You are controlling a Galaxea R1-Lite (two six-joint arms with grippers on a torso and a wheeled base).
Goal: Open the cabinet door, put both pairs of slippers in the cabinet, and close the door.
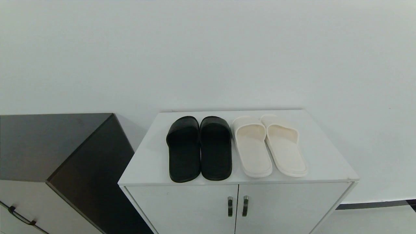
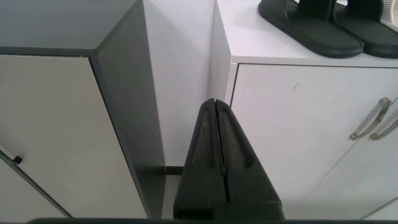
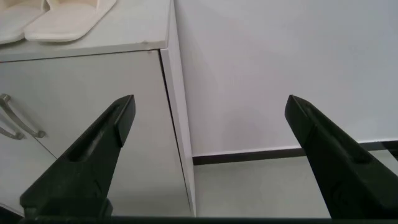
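A white cabinet (image 1: 182,208) stands before me, both doors closed, with two metal handles (image 1: 237,206) at the centre seam. On its top lie a pair of black slippers (image 1: 199,148) on the left and a pair of cream slippers (image 1: 269,145) on the right, toes toward the wall. My left gripper (image 2: 215,102) is shut with nothing in it, low in front of the cabinet's left corner; the black slippers (image 2: 323,25) and handles (image 2: 373,119) lie beyond it. My right gripper (image 3: 210,109) is open, low by the cabinet's right corner, near the cream slippers (image 3: 56,18).
A dark-topped unit (image 1: 55,146) with a pale drawer front and a black handle (image 1: 20,216) stands to the left of the cabinet, a narrow gap between them. A white wall (image 1: 208,55) rises behind. Bare floor (image 3: 261,186) lies to the cabinet's right.
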